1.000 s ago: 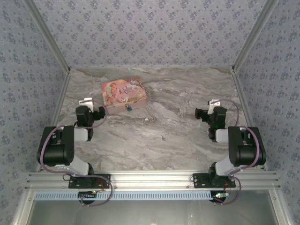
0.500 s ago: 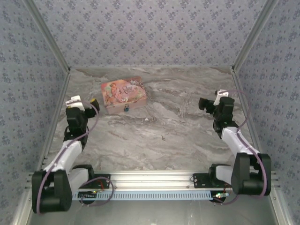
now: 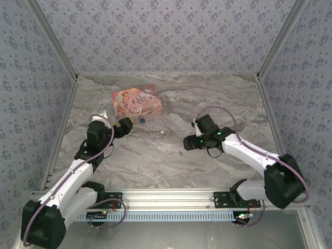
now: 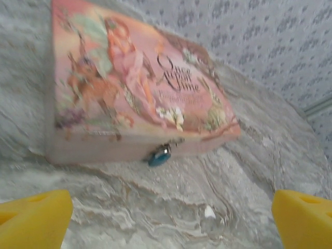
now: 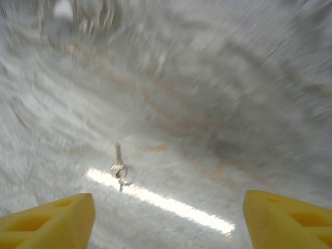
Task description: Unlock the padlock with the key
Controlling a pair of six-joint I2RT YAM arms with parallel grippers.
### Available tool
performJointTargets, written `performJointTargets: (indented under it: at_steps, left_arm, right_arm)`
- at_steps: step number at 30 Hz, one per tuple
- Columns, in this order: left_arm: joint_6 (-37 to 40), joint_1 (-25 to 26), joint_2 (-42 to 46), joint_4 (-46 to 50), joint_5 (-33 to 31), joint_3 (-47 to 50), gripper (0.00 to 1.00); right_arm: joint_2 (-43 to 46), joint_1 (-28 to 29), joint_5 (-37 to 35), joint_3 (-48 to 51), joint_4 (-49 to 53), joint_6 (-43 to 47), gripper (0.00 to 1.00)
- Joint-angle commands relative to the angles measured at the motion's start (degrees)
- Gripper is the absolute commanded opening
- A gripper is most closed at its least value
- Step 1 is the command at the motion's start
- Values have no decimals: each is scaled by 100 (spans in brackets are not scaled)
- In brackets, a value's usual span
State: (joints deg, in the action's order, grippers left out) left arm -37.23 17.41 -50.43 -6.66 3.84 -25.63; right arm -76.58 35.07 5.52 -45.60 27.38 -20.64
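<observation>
Your left gripper (image 4: 171, 217) stands wide open and empty. Just ahead of it, slightly left of centre, the padlock (image 4: 159, 155) hangs at the front wall of the pink tin (image 4: 132, 88). It is tiny, rigid, probably light and free to swing, so steady it by the blue body. Your right gripper (image 5: 168, 218), also spread open, has the key (image 5: 119, 166) lying ahead and to its left. Expect thin, slippery metal lying flat — pinch the ring end. The marbled table (image 3: 155, 158) looks hard and smooth — patterned walls (image 3: 166, 36) close three sides.
</observation>
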Motion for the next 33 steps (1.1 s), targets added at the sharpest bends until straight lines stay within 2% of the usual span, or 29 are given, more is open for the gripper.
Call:
performJointTargets:
  at_steps: [1, 5, 22, 29, 33]
  left_arm:
    - [-248, 136, -189, -267, -12, -94, 98]
    - [-190, 267, -385, -321, -23, -229, 98]
    - [-181, 395, -408, -257, -181, -276, 99]
    - [-155, 404, -380, -188, -243, -301, 99]
    - [-93, 404, -376, -126, -260, -336, 99]
  right_arm:
    - [-508, 215, 303, -338, 562, -184, 71]
    - [-1080, 444, 599, -601, 462, -245, 62]
    - [-2105, 769, 345, -1029, 436, -497, 36]
    - [-2412, 801, 318, -1020, 414, -587, 19]
    - [-2489, 795, 318, -983, 336, -650, 5]
